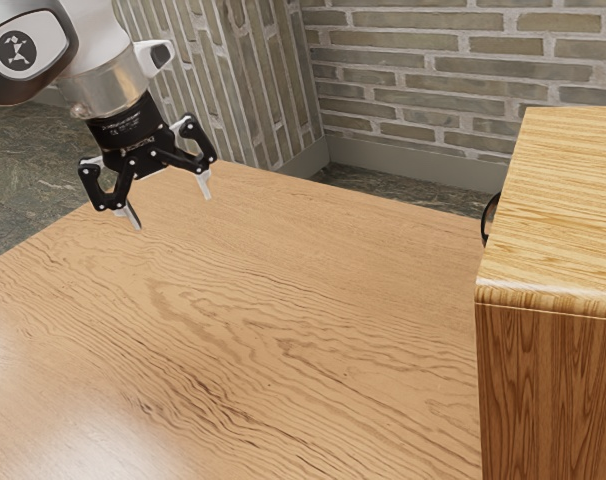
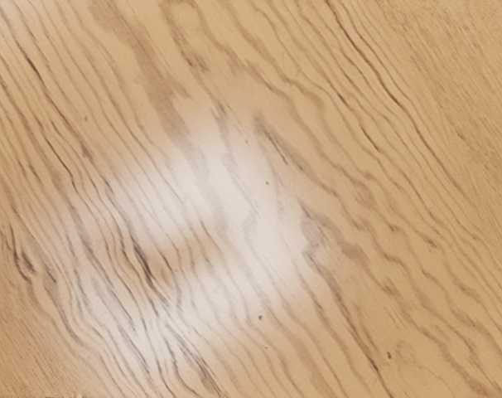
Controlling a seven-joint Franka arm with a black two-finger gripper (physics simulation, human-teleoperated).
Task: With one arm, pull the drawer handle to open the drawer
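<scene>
The hand (image 1: 169,207) hangs above the desk (image 1: 283,330) at the exterior view's upper left. Its 2 fingers are spread wide and hold nothing. The wrist view shows the desk's wood grain (image 2: 251,199) directly beneath the hand. The cabinet (image 1: 558,300) stands at the exterior view's right edge, well apart from the hand. The dark drawer handle (image 1: 489,220) projects from the cabinet's far left side. The drawer front is hidden. A brick wall (image 1: 463,60) stands behind the desk.
</scene>
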